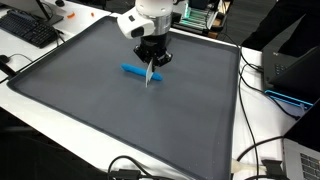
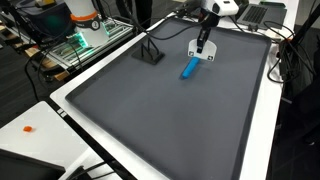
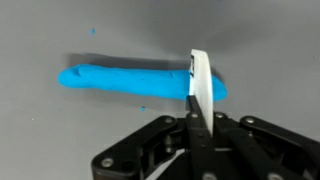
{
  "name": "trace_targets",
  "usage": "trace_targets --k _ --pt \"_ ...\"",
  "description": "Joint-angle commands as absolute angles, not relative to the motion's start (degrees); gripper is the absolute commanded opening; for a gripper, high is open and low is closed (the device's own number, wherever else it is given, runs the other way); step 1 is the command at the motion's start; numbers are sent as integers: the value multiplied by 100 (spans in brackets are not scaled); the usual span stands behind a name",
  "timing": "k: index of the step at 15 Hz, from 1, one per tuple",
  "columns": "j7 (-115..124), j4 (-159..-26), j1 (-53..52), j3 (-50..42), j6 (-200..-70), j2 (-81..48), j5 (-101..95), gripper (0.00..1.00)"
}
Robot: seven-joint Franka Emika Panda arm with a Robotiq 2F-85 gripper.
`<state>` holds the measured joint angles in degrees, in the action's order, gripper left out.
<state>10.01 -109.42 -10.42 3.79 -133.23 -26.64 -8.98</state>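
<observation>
A blue clay-like roll (image 3: 120, 80) lies flat on the dark grey mat (image 1: 120, 120); both exterior views show it (image 1: 133, 70) (image 2: 188, 68). My gripper (image 3: 200, 118) is shut on a thin white blade (image 3: 202, 85), like a plastic knife, held on edge between the fingers. In the wrist view the blade crosses the right end of the roll. Whether it touches or cuts into the roll I cannot tell. The gripper (image 1: 152, 60) (image 2: 203, 42) hangs just above the roll's end, with the blade (image 1: 150, 77) pointing down at it.
The mat (image 2: 170, 120) covers most of a white table. A black stand (image 2: 150, 53) sits at one mat edge. A keyboard (image 1: 30, 30), a black box (image 1: 290, 62) with cables, a laptop (image 2: 255, 12) and green-lit equipment (image 2: 85, 40) ring the table.
</observation>
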Motion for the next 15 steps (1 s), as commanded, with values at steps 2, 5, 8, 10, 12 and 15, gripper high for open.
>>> trace_targets --k 2,5,8,10,12,15 --pt "1109 -10915 -1065 319 -13312 -2852 -816 1" --pt "1101 -10931 -1026 338 -13347 -2904 -707 1" --pt "1128 -10959 -1006 330 -13378 -2940 -657 1" --pt "1130 -10985 -979 334 -13393 -2960 -597 1" --pt "1077 -10996 -923 369 -13358 -2986 -452 1" --pt "1043 -11016 -863 381 -13298 -2996 -262 1"
